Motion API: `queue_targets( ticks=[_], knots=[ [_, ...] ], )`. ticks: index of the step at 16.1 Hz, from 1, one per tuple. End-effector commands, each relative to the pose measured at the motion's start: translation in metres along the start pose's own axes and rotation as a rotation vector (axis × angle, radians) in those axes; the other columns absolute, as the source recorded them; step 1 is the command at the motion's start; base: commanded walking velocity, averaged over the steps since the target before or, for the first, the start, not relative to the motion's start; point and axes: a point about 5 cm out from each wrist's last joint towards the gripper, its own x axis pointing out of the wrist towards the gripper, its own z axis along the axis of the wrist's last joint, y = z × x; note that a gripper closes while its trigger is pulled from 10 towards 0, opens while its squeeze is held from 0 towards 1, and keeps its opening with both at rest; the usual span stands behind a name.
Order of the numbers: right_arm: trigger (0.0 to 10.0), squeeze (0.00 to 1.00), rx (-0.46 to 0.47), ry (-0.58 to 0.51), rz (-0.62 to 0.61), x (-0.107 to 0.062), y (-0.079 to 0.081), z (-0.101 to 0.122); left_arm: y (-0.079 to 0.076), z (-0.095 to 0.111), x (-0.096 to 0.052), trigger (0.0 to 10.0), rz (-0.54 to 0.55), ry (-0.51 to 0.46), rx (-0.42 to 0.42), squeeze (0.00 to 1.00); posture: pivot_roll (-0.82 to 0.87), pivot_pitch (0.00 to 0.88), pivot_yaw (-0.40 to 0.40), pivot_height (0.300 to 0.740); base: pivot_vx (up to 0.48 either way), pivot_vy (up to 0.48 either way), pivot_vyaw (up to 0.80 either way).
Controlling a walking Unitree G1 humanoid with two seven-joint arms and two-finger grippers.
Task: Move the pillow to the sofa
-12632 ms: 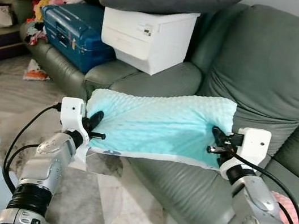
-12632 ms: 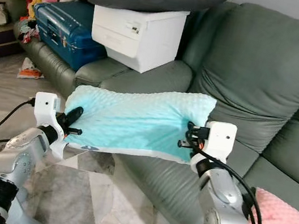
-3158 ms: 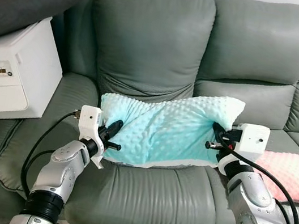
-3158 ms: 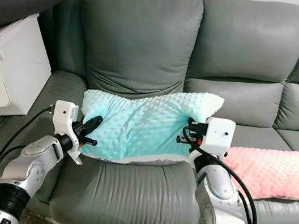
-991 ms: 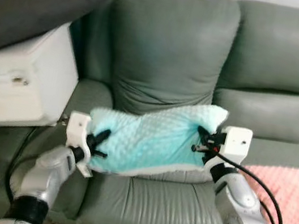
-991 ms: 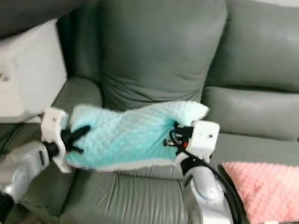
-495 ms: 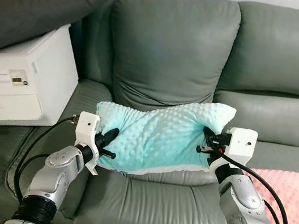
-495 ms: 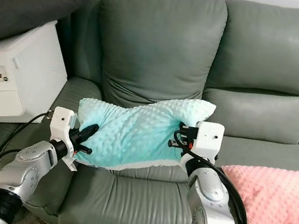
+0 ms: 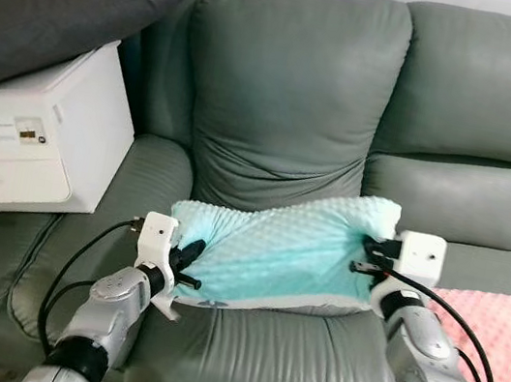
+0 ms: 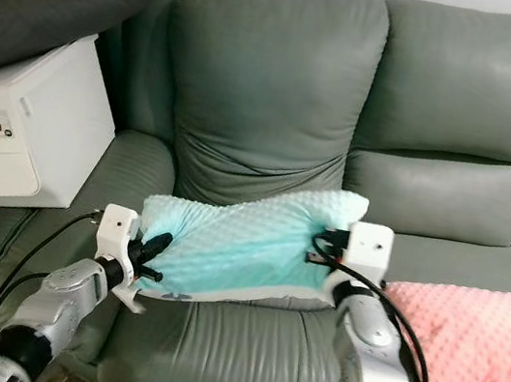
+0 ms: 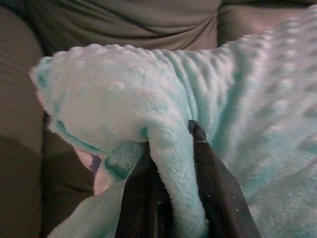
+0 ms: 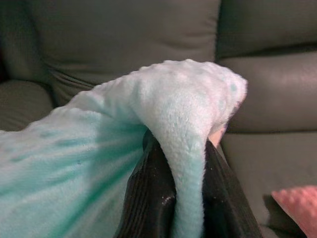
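You have the mint-green dotted pillow (image 9: 280, 249) stretched between both arms, low over the seat cushion of the grey-green sofa (image 9: 289, 108). Its underside looks to be resting on or just above the seat; you cannot tell which from the head views.

Your left gripper (image 9: 190, 265) sits at the pillow's 9 o'clock end. In the left wrist view its two black fingers (image 11: 136, 198) are pinched tight on a fold of the fabric, with the plush bulging up between them. Your right gripper (image 9: 369, 254) is at the pillow's 3 o'clock end, a little higher than the left, so the pillow slopes up toward 2 o'clock. The right wrist view shows its fingers (image 12: 148, 198) likewise clamped on a ridge of fleece at the pillow's corner.

At 12 o'clock from the pillow stands the sofa's back cushion (image 10: 268, 85), creased along its lower edge. At 3 o'clock, just beyond your right arm, a pink dotted pillow (image 10: 472, 330) lies on the next seat. At 9 to 10 o'clock a white box (image 9: 35, 130) rests on the sofa's far seat beside the armrest, and a dark grey cushion (image 9: 66, 3) lies on top of it. Black cables loop from each wrist back along the silver forearms.
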Motion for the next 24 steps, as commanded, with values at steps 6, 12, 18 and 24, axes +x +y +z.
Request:
queue_targets(
  ticks=[6,12,18,24],
  knots=[
    [10.0,0.00,0.017,-0.016,-0.156,-0.015,-0.031,-0.009,-0.020,0.011,0.019,10.0,0.001,-0.049,0.051,0.00,-0.21,0.149,0.116,0.740,0.000,0.000,0.00],
    [10.0,0.00,-0.065,-0.001,-0.180,-0.002,-0.037,-0.017,-0.026,0.022,0.030,10.0,0.105,-0.109,0.012,0.00,-0.21,0.252,0.125,0.740,0.000,0.000,0.00],
    [10.0,0.00,-0.068,-0.085,-0.191,0.027,-0.032,0.000,-0.041,0.052,0.046,10.0,0.142,-0.179,-0.115,0.00,-0.21,0.294,0.127,0.740,0.000,0.000,0.00],
    [10.0,0.00,-0.083,-0.134,-0.191,0.039,-0.028,0.006,-0.070,0.060,0.056,10.0,0.087,-0.199,-0.186,0.00,-0.22,0.311,0.114,0.740,0.000,0.000,0.00]
  ],
)
